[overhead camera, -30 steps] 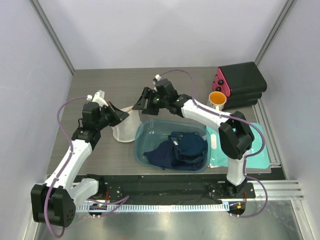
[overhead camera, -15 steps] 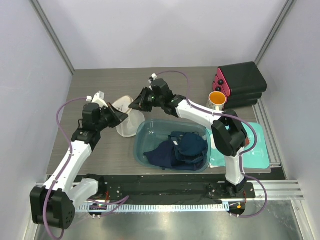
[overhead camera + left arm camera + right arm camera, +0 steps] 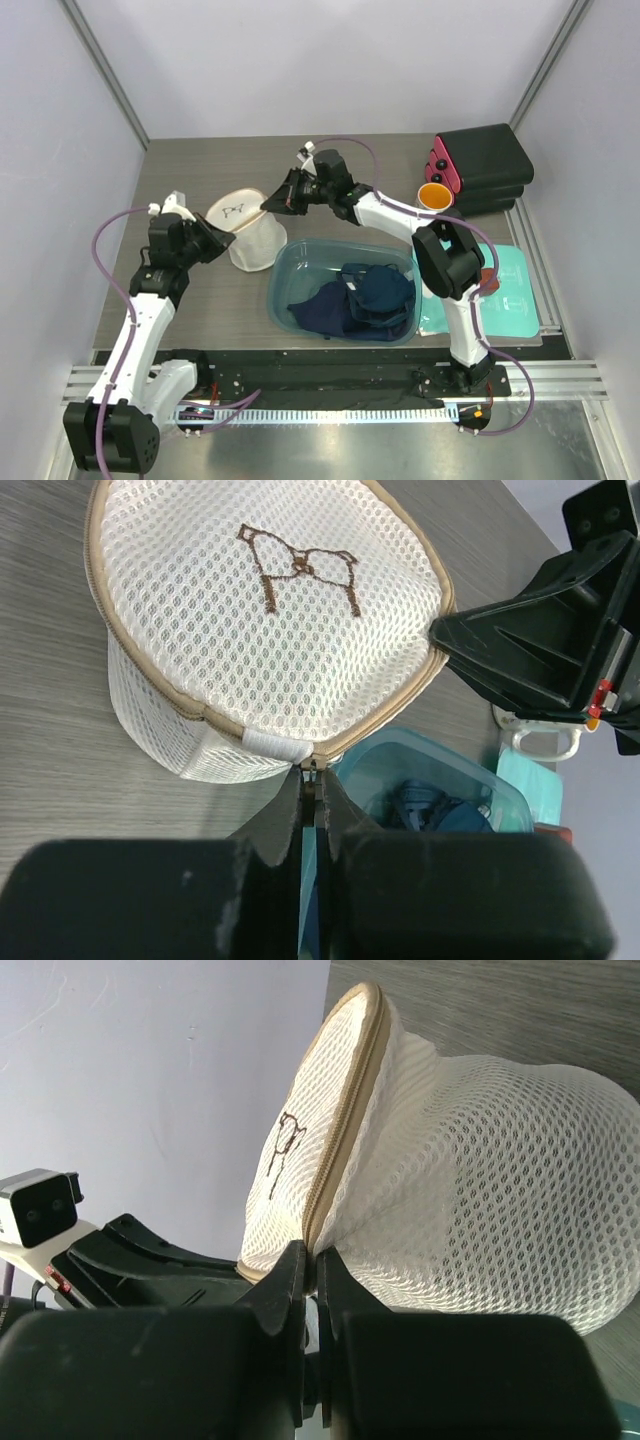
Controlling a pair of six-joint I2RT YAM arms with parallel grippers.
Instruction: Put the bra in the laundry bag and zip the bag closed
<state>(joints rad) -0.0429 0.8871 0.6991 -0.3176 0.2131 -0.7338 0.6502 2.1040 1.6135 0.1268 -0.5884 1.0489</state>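
Laundry bag point(image 3: 245, 225) stands on the counter point(image 3: 200, 300), a round cream mesh drum with its emblem point(image 3: 300, 565) face on top, tilted toward my left side. The tan zip band point(image 3: 180, 695) runs round the top face. It looks shut along every stretch that both wrist views show; the rest of the arc is hidden, so I can't say it is fully zipped.

Bra: not visible anywhere, neither on the counter nor in a claw. My guess is that it is inside the bag, but the mesh doesn't show it.

My left claw point(image 3: 312, 780) is pressed together, pinching the bag's zip band at the near-left edge, right by a small white tab point(image 3: 275, 743). I can't tell if that is the slider. My right claw point(image 3: 310, 1260) is pressed together too, nipping the rim on the opposite, far-right side of the bag.

Judgement: placing looks done, and zipping is at or near its end. What's left is to confirm closure and let go.

Just right of the bag sits a clear blue tub point(image 3: 290, 262) with navy clothes point(image 3: 355, 300), untouched. A teal pouch point(image 3: 515, 290) lies well apart from the bag, beyond the tub.
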